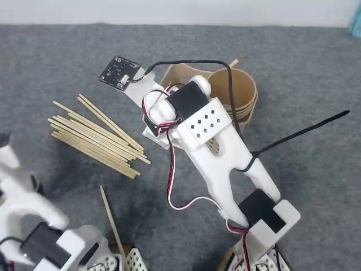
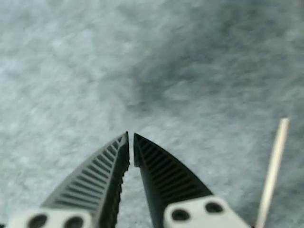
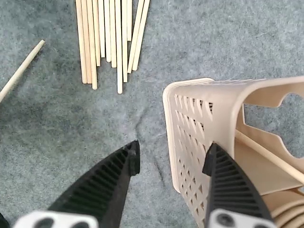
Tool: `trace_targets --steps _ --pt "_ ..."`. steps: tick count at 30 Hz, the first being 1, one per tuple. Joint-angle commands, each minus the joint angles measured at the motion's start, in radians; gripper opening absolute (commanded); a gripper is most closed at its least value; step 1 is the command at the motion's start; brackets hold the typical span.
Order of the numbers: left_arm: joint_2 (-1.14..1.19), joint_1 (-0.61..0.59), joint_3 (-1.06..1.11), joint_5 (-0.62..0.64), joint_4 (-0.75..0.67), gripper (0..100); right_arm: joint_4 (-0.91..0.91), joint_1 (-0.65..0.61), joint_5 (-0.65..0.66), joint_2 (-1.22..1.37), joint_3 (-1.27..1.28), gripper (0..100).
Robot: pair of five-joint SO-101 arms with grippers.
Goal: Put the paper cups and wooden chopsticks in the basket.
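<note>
A beige plastic basket (image 1: 176, 73) stands at the back middle of the table, with stacked brown paper cups (image 1: 241, 93) and one chopstick (image 3: 266, 156) inside it. My right gripper (image 3: 173, 154) is open and straddles the basket's perforated corner wall (image 3: 190, 128), one finger outside it and one over it. Several wooden chopsticks (image 1: 96, 135) lie in a loose bundle left of the basket; their ends (image 3: 107, 42) lie just beyond the right gripper. A single chopstick (image 1: 113, 220) lies apart near the front. My left gripper (image 2: 131, 138) is shut and empty above bare carpet, with that lone chopstick (image 2: 273, 166) beside it.
Grey carpet (image 1: 293, 56) covers the whole table. The right arm (image 1: 220, 147) stretches from the front right to the basket, trailing cables and a black cable tie (image 1: 304, 131). The left arm (image 1: 34, 226) sits at the front left corner.
</note>
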Motion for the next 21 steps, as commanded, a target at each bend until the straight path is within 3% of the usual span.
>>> trace_targets --steps 1,6,13,21 --pt "-0.011 -0.118 -0.035 0.002 -0.069 1 0.033 -0.024 0.002 -0.071 0.023 22.4" --pt "-0.005 -0.261 -0.079 0.117 -0.198 1 -0.059 -0.145 -0.147 -0.070 0.132 22.4" --pt "-0.003 -0.404 -0.087 0.270 -0.407 6 -0.444 -0.269 -0.381 -0.070 0.434 22.4" --pt "0.103 -0.463 -0.237 0.328 -0.439 8 -0.716 -0.381 -0.531 -0.079 0.641 22.4"
